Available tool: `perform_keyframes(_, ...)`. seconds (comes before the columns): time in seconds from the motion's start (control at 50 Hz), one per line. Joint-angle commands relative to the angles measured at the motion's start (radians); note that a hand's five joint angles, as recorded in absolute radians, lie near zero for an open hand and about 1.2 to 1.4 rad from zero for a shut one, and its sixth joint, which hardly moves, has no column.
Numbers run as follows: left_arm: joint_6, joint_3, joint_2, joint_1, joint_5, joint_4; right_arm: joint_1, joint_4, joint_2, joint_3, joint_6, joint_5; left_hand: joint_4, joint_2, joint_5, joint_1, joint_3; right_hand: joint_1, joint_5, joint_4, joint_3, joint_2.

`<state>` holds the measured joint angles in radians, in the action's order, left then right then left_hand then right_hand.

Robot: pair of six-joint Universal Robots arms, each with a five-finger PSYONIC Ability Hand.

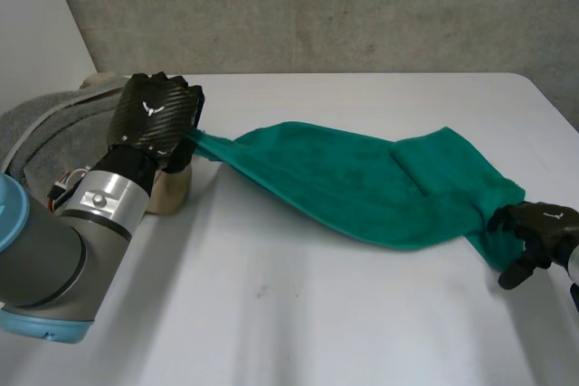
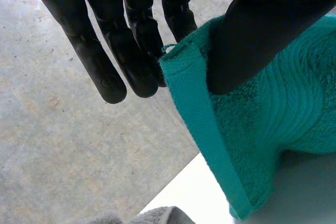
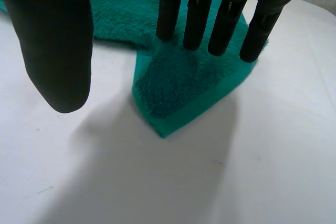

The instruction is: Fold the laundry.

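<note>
Left hand (image 1: 156, 115) is raised above the table's far left part and has the green towel (image 1: 362, 183) by one corner. In its wrist view the thumb (image 2: 252, 35) presses down on the cloth just behind the hemmed corner (image 2: 181, 66). The fingers (image 2: 131, 51) are held nearly straight. The one nearest the thumb runs in behind the towel, so the cloth is pinched between it and the thumb. The other fingers reach past the corner with nothing in them.

From that corner the towel runs as a long band across the middle of the white table (image 1: 271, 314) towards the other arm. It is lifted at the held end and lies on the surface further along. Part of it is doubled over near the far right, and it narrows to a point at the right hand (image 1: 536, 228).

That hand is low at the table's right edge. In its wrist view the fingers (image 3: 199, 14) are straight and side by side, with their tips on or just above the towel's end corner (image 3: 178, 93), which lies flat on the table. I cannot tell whether they touch it. Its thumb (image 3: 55, 40) is held well apart over bare table, so the hand grips nothing.

Behind the left hand, at the table's left edge, a heap of grey cloth (image 1: 45, 128) lies with a beige item (image 1: 170, 192) beside it, partly hidden by the left arm (image 1: 54, 250). A rough grey wall (image 1: 317, 6) stands beyond the table.
</note>
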<state>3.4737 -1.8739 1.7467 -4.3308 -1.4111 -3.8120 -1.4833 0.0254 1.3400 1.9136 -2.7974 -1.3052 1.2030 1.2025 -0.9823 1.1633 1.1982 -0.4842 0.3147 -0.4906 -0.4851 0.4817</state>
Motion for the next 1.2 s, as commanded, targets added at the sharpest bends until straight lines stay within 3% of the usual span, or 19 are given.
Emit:
perform_keyframes(0.02, -0.001, -0.002, 0.008, -0.003, 0.020, 0.000, -0.012, -0.111, -0.033, 0.021, -0.013, 0.001, 0.193, 0.194, -0.239, 0.233, 0.198, -0.062, 0.057, -0.055, -0.061, 0.064)
perform_keyframes(0.14, -0.001, -0.001, 0.010, -0.007, 0.020, -0.006, -0.012, -0.192, -0.099, -0.011, -0.005, -0.023, 0.193, 0.194, -0.239, 0.233, 0.198, -0.062, 0.057, -0.055, -0.061, 0.064)
perform_keyframes(0.4, -0.001, 0.004, 0.010, -0.015, 0.023, -0.008, -0.025, -0.202, -0.186, -0.105, 0.025, -0.046, 0.193, 0.194, -0.239, 0.233, 0.198, -0.120, 0.115, -0.114, -0.119, 0.123)
perform_keyframes(0.46, -0.001, 0.004, 0.010, -0.015, 0.021, -0.008, -0.023, -0.205, -0.203, -0.120, 0.044, -0.042, 0.193, 0.194, -0.239, 0.233, 0.198, -0.340, 0.335, -0.333, -0.339, 0.342)
perform_keyframes(0.52, -0.001, 0.004, 0.010, -0.015, 0.021, -0.008, -0.020, -0.229, -0.203, -0.130, 0.045, -0.043, 0.193, 0.194, -0.239, 0.233, 0.198, -0.867, 0.862, -0.861, -0.866, 0.870)
perform_keyframes(0.64, 0.001, 0.002, -0.006, -0.003, 0.018, 0.005, -0.015, -0.265, -0.165, -0.134, 0.052, -0.052, 0.193, 0.194, -0.239, 0.233, 0.198, -0.912, 0.907, -0.906, -0.911, 0.915)
perform_keyframes(0.68, 0.004, -0.004, -0.024, -0.001, 0.018, 0.020, -0.014, -0.236, -0.078, -0.140, 0.071, -0.051, 0.193, 0.194, -0.239, 0.233, 0.198, -0.912, 0.907, -0.906, -0.911, 0.915)
perform_keyframes(0.8, 0.010, -0.031, -0.167, -0.016, 0.020, 0.259, 0.017, -0.021, 0.122, -0.157, 0.231, -0.009, 0.193, 0.194, -0.239, 0.233, 0.198, -0.912, 0.907, -0.906, -0.911, 0.915)
perform_keyframes(0.88, 0.018, -0.056, -0.248, -0.035, 0.021, 0.480, 0.179, 0.196, 0.197, -0.173, 0.459, 0.038, 0.193, 0.194, -0.239, 0.233, 0.198, -0.912, 0.907, -0.906, -0.911, 0.915)
perform_keyframes(0.96, 0.086, -0.093, -0.322, -0.076, 0.021, 0.704, 0.288, 0.416, 0.208, -0.180, 0.683, 0.069, 0.193, 0.194, -0.239, 0.233, 0.198, -0.912, 0.907, -0.906, -0.911, 0.915)
perform_keyframes(1.0, 0.174, -0.114, -0.345, -0.102, 0.024, 0.823, 0.311, 0.496, 0.208, -0.180, 0.751, 0.087, 0.193, 0.194, -0.239, 0.233, 0.198, -0.912, 0.907, -0.906, -0.911, 0.915)
perform_keyframes(1.08, 0.297, -0.142, -0.337, -0.119, 0.031, 0.920, 0.333, 0.590, 0.208, -0.180, 0.806, 0.107, 0.193, 0.194, -0.239, 0.233, 0.198, -0.912, 0.907, -0.906, -0.911, 0.915)
perform_keyframes(1.2, 0.386, -0.114, -0.230, -0.118, 0.029, 0.818, 0.331, 0.493, 0.174, -0.211, 0.707, 0.113, 0.193, 0.194, -0.239, 0.233, 0.198, -0.912, 0.907, -0.906, -0.911, 0.915)
